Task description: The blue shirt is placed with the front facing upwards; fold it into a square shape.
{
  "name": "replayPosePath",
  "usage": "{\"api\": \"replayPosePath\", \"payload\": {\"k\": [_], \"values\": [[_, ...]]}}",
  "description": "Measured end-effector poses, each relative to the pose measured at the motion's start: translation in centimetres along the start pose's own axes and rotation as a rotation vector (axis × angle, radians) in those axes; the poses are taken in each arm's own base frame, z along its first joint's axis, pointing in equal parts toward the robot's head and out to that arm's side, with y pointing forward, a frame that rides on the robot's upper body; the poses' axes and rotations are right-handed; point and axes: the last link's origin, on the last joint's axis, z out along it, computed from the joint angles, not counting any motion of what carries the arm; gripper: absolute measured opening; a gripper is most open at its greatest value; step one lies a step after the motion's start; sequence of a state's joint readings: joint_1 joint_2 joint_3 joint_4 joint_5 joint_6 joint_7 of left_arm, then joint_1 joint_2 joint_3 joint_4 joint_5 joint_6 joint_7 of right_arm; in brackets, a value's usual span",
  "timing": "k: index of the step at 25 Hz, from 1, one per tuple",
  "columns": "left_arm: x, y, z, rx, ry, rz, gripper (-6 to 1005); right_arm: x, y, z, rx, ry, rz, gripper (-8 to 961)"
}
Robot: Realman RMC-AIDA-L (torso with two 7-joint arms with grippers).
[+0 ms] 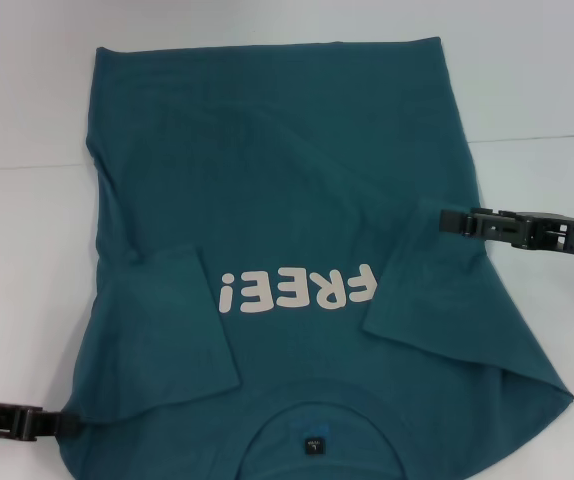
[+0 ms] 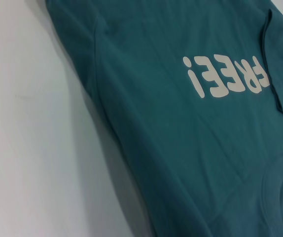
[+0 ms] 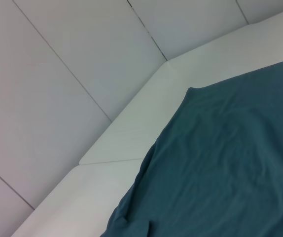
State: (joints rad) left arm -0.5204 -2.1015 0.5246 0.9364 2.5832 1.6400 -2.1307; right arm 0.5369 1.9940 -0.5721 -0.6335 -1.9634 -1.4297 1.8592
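Right gripper [image 1: 445, 220]: at the right side edge of the blue shirt [image 1: 287, 180], level with the folded-in right sleeve [image 1: 422, 300]; tips above the cloth, grip state cannot be told.

Left gripper [image 1: 67, 425]: at the shirt's left shoulder edge, beside the collar [image 1: 312, 440]; whether it pinches fabric cannot be told.

Blue shirt: spread front-up on the white table [image 1: 27, 100], "FREE!" lettering [image 1: 297, 290] between both sleeves, hem farthest from the collar.

Progress, judged: both sleeves [image 1: 172, 320] lie turned inward over the chest; side folds and the lengthwise fold toward a square remain undone.
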Motion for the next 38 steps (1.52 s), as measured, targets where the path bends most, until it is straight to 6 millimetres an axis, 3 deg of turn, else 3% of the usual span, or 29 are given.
{"api": "replayPosePath", "payload": {"k": [9,20,26,38], "values": [[0.2,0.1,0.0,0.000,0.000,0.004,0,0.4,-0.7,-0.9,0.031,0.059,0.026,940],[0.0,0.0,-0.1,0.002,0.000,0.002,1,2.7,-2.5,-5.7,0.143,0.268,0.302,939],[0.1,0.0,-0.1,-0.001,0.006,0.006,1,4.4,-2.9,-7.4,0.185,0.329,0.373,939],[0.1,0.1,0.1,-0.008,0.008,0.009,0,5.0,-3.5,-6.6,0.242,0.335,0.349,939]]}}
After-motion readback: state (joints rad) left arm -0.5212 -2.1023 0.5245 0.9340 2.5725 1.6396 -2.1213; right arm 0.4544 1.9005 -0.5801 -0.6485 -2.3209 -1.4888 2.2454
